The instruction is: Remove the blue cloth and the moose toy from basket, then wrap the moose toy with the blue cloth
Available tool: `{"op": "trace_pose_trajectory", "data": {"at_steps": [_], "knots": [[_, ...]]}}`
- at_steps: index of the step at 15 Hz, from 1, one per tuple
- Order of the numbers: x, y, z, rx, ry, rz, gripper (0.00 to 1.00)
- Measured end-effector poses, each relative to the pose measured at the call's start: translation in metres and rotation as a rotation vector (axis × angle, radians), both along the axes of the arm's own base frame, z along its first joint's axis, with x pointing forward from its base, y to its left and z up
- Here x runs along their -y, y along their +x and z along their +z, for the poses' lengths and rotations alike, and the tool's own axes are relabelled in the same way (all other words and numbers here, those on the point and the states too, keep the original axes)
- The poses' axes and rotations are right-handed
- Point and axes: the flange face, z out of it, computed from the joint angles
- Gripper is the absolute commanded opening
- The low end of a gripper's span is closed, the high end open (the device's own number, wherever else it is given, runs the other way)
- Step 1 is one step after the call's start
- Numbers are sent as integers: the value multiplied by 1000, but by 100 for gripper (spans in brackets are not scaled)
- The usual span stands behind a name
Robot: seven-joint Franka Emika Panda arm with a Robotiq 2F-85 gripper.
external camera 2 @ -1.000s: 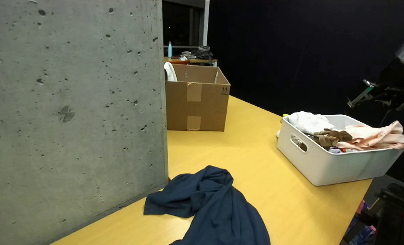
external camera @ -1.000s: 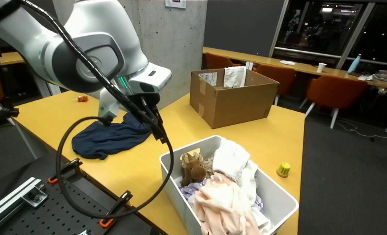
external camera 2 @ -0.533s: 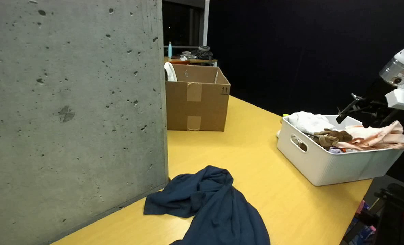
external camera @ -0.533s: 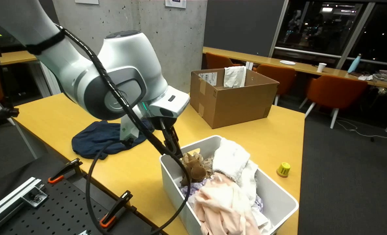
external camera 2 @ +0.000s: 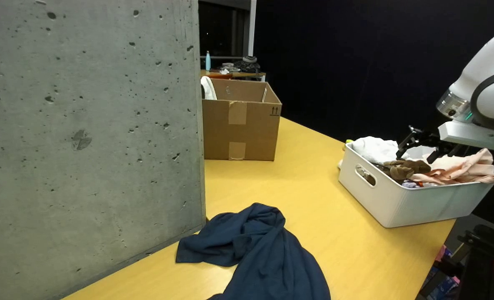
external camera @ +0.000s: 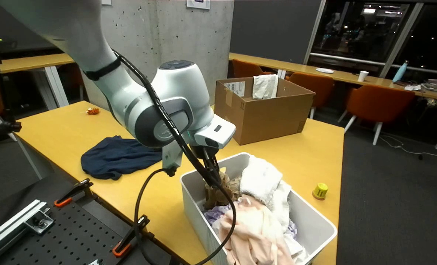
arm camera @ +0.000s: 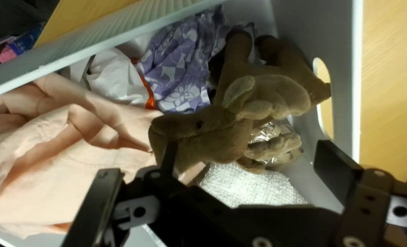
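Fingers (arm camera: 337,171) hang spread wide and empty just above the moose toy (arm camera: 227,128) lying in the basket (external camera 2: 430,205).

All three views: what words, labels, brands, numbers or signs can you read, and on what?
No words or numbers readable.
"↑↑" above a line: on the cardboard box, in an exterior view.
Too small or blurred: white label on its inner wall; mark on the yellow container; arm's emblem.
Cut off: notices on the concrete pillar.
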Motion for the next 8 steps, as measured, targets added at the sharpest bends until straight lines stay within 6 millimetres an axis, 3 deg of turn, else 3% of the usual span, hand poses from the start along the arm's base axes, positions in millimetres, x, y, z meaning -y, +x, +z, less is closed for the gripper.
{"op": "trace_pose_trajectory", "data": {"at_steps": [3, 4, 5, 8], "knots": [[7, 4, -26, -36, 12, -24, 100], [11, 5, -32, -47, 14, -30, 75], [14, 5, -38, -56, 14, -34, 74], [22, 6, -50, -85, 20, -43, 51]]}}
